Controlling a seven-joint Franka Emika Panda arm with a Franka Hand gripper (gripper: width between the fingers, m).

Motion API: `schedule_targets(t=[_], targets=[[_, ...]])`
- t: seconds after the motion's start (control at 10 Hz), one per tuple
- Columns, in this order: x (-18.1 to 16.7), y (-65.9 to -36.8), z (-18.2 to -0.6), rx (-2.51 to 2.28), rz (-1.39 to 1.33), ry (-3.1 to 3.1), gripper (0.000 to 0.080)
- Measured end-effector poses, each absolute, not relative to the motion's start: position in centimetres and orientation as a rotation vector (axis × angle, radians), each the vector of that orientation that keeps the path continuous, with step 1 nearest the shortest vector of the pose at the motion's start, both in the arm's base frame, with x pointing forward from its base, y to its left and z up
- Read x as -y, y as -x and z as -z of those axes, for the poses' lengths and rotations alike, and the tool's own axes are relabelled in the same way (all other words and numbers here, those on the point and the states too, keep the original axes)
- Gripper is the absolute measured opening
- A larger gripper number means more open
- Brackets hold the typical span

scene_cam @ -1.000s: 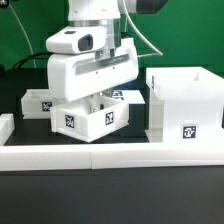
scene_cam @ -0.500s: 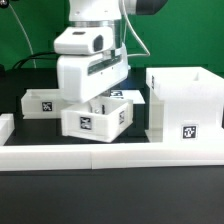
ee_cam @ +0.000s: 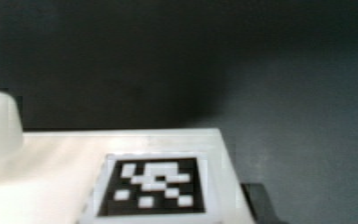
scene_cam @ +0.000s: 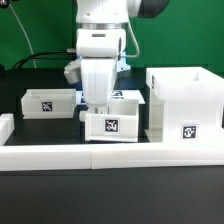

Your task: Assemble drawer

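White tray [scene_cam: 110,113] sat level under my arm, just beside housing [scene_cam: 185,98], on its exterior-view left, tag [scene_cam: 112,126] facing camera. Second tray [scene_cam: 49,102] well apart, further left. Fingers [scene_cam: 98,105] reached down at tray's rear wall, gripping it.

Wrist view gave only tag on white wall over dark tabletop [ee_cam: 194,60]; fingers unreadable.

My judgement: square tray to housing first, keep level, slide slowly.

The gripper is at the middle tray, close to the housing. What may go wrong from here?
The middle tray stands close beside the housing; moved sideways, its corner may knock the housing out of place. The gripper seems to hold only one thin wall, so the tray may tilt or slip.
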State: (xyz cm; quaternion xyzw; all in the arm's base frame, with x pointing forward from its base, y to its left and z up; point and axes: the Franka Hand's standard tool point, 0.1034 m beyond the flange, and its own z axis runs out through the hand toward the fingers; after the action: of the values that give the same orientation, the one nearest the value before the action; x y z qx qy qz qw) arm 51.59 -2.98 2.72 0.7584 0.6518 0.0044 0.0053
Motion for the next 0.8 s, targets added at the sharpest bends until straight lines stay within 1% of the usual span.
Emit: schedule_targets(t=[0.5,0.8], targets=[[2.7,-51.5,-2.6,-2.061,0.024,-2.392,0.0044],[1.6,-53.0,-2.3,-2.100,0.021,-2.355,0.0044]])
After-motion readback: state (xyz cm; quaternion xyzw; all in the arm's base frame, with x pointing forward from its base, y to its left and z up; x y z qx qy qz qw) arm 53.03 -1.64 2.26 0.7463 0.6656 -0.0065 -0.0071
